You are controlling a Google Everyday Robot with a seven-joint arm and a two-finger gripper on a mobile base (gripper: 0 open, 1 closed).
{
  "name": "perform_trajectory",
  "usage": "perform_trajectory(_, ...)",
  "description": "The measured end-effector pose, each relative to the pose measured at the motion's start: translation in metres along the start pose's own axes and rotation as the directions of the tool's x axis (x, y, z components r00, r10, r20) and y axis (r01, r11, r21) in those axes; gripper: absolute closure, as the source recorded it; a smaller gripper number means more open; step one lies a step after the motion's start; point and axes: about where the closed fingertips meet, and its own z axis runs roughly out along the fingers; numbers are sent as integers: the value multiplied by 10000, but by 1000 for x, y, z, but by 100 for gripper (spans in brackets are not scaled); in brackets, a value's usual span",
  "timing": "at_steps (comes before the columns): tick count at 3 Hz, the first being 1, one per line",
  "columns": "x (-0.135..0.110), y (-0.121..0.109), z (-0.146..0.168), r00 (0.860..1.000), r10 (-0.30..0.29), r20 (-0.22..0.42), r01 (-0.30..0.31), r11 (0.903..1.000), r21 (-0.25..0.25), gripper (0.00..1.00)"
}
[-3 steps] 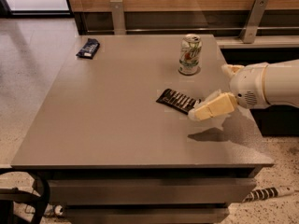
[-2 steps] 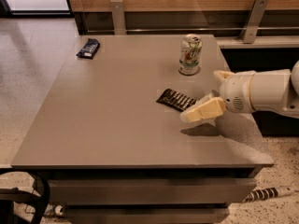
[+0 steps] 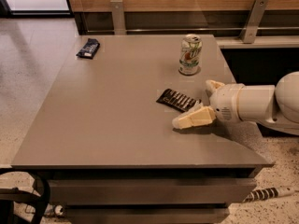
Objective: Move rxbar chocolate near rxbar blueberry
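The rxbar chocolate (image 3: 176, 100), a long black wrapper with white stripes, lies flat on the grey table (image 3: 117, 115), right of centre. The rxbar blueberry (image 3: 88, 48), a small dark navy wrapper, lies at the table's far left corner. My gripper (image 3: 202, 101) reaches in from the right on a white arm and sits low at the chocolate bar's right end. It is open: one cream finger (image 3: 192, 118) lies just in front of the bar, the other (image 3: 213, 85) sits behind and to the right of it. The bar rests on the table, not lifted.
A green and white soda can (image 3: 190, 54) stands upright behind the chocolate bar, near the table's far right. A wooden wall with metal posts (image 3: 117, 15) runs along the back. The table's right edge lies under my arm.
My gripper has moved left and closer to the chocolate bar, so its fingers now flank the bar's right end. The bars and the can have not moved.
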Motion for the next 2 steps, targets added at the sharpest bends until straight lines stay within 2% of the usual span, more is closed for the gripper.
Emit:
perform_trajectory(1,7,10,13,9999,-80,148,81,9999,-78,15)
perform_trajectory(2,9,17,19,9995,-193,260,196,9997,-110,38)
